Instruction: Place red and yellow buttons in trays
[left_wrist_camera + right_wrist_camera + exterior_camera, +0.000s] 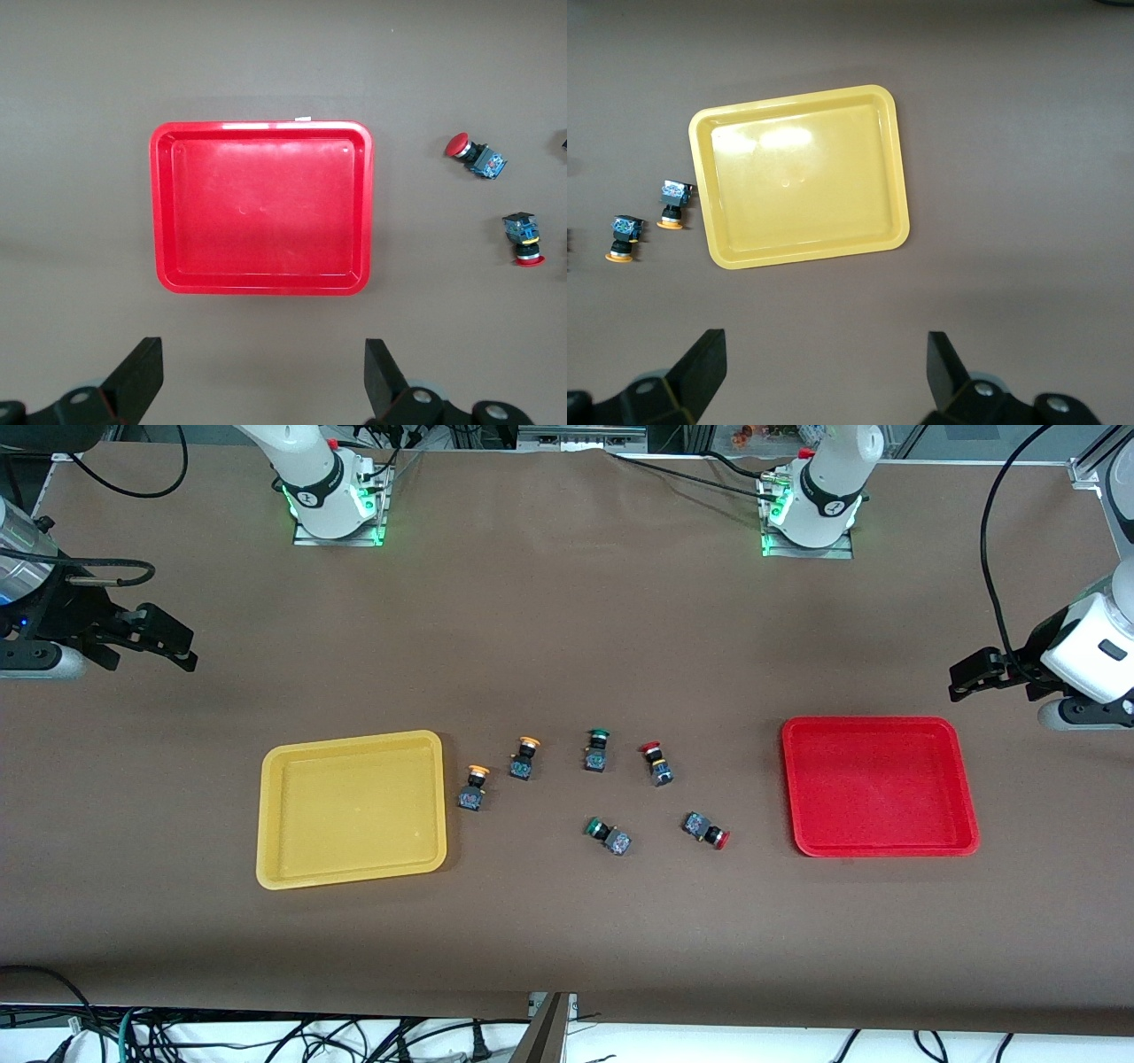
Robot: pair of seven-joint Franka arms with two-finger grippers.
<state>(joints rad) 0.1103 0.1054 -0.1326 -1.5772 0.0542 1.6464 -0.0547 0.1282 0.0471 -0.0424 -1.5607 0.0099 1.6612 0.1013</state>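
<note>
The yellow tray (352, 808) lies toward the right arm's end and the red tray (879, 786) toward the left arm's end; both hold nothing. Two yellow-capped buttons (474, 786) (524, 758) lie beside the yellow tray. Two red-capped buttons (656, 763) (707, 831) lie between the middle and the red tray. My right gripper (182, 646) is open over bare table at the right arm's end. My left gripper (957, 680) is open over bare table at the left arm's end. The left wrist view shows the gripper (264, 372), red tray (261, 208) and red buttons (476, 155) (523, 235). The right wrist view shows the gripper (824, 372), yellow tray (799, 177) and yellow buttons (673, 204) (624, 237).
Two green-capped buttons (596, 749) (608, 835) lie among the others in the middle of the brown table. The arm bases (337, 496) (811, 505) stand along the table edge farthest from the front camera. Cables hang below the nearest edge.
</note>
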